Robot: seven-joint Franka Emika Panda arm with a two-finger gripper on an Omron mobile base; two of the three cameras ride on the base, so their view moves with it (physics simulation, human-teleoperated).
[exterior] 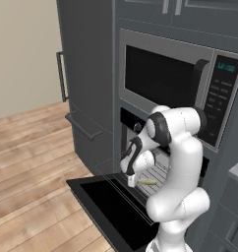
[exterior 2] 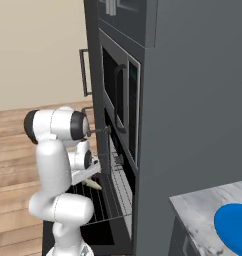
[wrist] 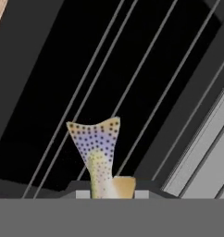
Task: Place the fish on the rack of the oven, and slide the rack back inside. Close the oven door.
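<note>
Above the pulled-out grey wire rack of the dark wall oven, the gripper held the slender yellowish-tan fish, jaws clamped on it. Placing was in hand; next, I judge, lowering and release near the rack's front edge.

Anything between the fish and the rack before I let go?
Nothing visible. The tool holds the fish over the pulled-out rack, with bare wires beneath its tail. The oven door lies open below.
</note>
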